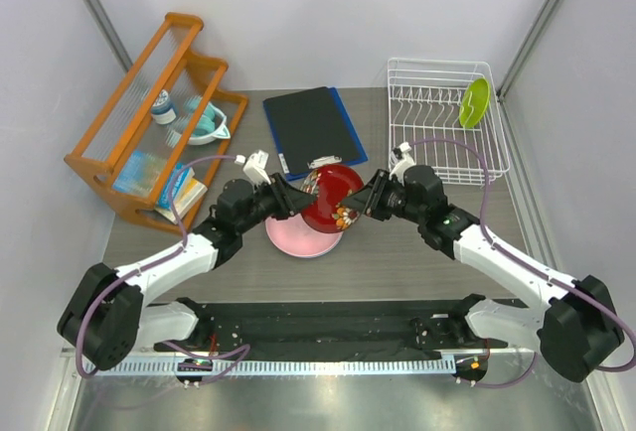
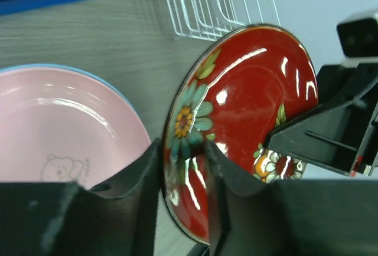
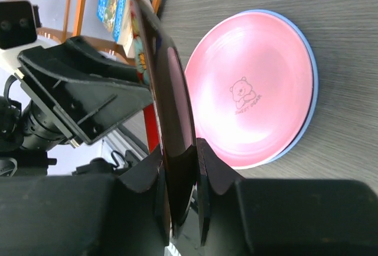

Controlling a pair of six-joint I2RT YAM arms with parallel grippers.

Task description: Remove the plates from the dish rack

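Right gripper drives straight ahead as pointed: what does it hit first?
The right gripper is clamped on the dark red plate; straight beyond, probably the left gripper on the opposite rim. The pink plate lies lower, likely off that line.

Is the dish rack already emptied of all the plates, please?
No, the lime green plate stands on edge inside the dish rack in the top external view.

The top camera looks steeply down from behind the arm bases over the table (image 1: 397,262). The wrist cameras sit close behind the left pincer (image 2: 183,150) and right pincer (image 3: 180,150), facing each other. Both show the dark red plate (image 2: 248,91) and pink plate (image 2: 71,126).
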